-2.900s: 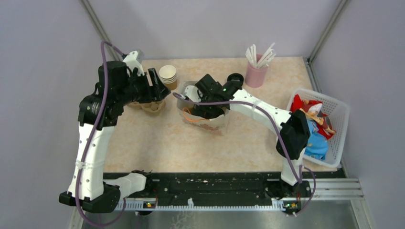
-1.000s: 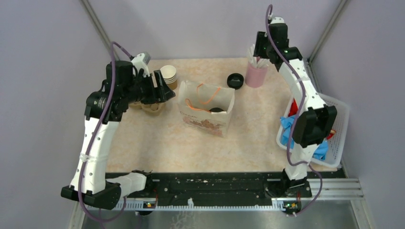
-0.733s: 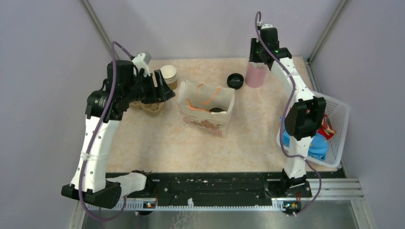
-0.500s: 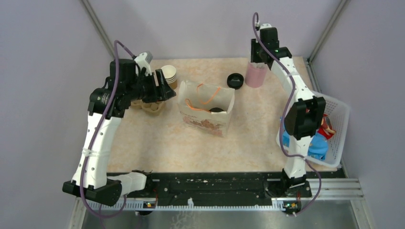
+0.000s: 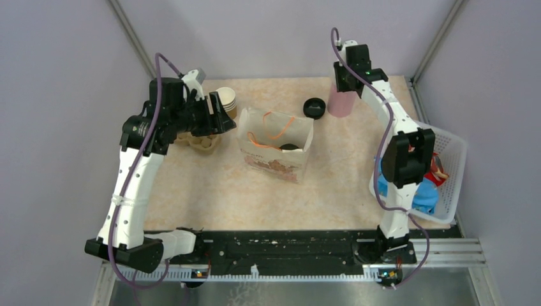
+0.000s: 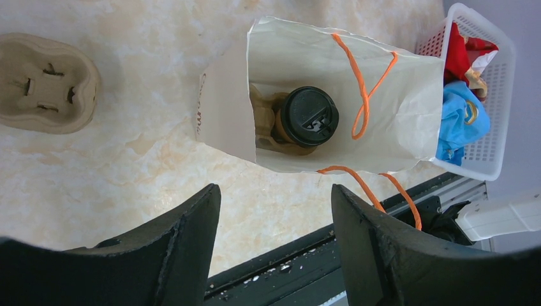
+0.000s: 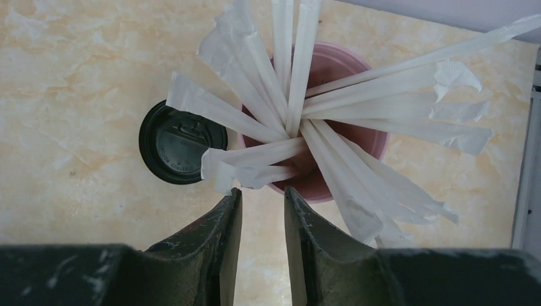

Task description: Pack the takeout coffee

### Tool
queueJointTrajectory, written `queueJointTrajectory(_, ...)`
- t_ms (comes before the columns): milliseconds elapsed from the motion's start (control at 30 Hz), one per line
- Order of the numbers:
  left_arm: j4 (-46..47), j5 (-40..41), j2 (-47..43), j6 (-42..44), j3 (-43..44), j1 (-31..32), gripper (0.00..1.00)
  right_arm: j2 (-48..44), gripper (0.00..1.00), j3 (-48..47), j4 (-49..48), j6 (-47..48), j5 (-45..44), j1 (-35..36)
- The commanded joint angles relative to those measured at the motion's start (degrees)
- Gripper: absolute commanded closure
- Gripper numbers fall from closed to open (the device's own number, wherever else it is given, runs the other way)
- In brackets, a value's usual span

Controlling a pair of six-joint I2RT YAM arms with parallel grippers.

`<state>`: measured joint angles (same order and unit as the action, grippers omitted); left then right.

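The takeout coffee (image 6: 309,118), a brown cup with a black lid, stands inside the open paper bag (image 6: 408,108) with orange handles; from above only its lid (image 5: 290,147) shows in the bag (image 5: 275,159). My left gripper (image 6: 274,188) hovers open to the left of the bag (image 5: 217,118), holding nothing. My right gripper (image 7: 263,191) hangs over the pink cup of wrapped straws (image 7: 376,137) at the back of the table (image 5: 342,80). Its jaws are open by a narrow gap with nothing between them, and a straw's end lies just past the tips.
A loose black lid (image 7: 182,143) lies left of the pink cup (image 5: 341,102). A cardboard cup carrier (image 6: 44,86) and a stack of lidless cups (image 5: 224,99) sit under and behind the left arm. A white basket (image 5: 450,150) of cloths stands at the right edge.
The right gripper has moved right and toward the back, over the pink cup and its jaws have narrowed. The left arm has barely moved; the bag and coffee have stayed put.
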<state>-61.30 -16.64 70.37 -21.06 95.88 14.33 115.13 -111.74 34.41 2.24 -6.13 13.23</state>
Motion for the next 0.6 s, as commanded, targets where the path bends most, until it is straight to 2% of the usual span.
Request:
queueJointTrajectory(0,1.5,0.2,-0.1,0.3,0.4,-0.1,0.29,-3.2,0.70,-0.1,-4.7,1.5,0.2,-0.5)
queueJointTrajectory(233,1.4,0.4,0.0,0.1,0.5,-0.1,0.29,-0.5,0.72,-1.8,-6.3,2.2,1.0,-0.8)
queueJointTrajectory(367,1.2,0.4,0.0,-0.1,0.7,-0.2,0.30,0.5,0.78,-3.0,-6.4,2.3,1.0,-0.8)
queueJointTrajectory(500,0.9,0.7,0.0,-0.1,1.0,-0.1,0.30,0.7,0.81,-3.1,-7.2,2.5,1.5,-0.8)
queueJointTrajectory(567,1.0,0.5,0.0,-0.1,0.9,-0.2,0.30,0.9,0.87,-3.1,-7.7,2.7,1.3,-0.8)
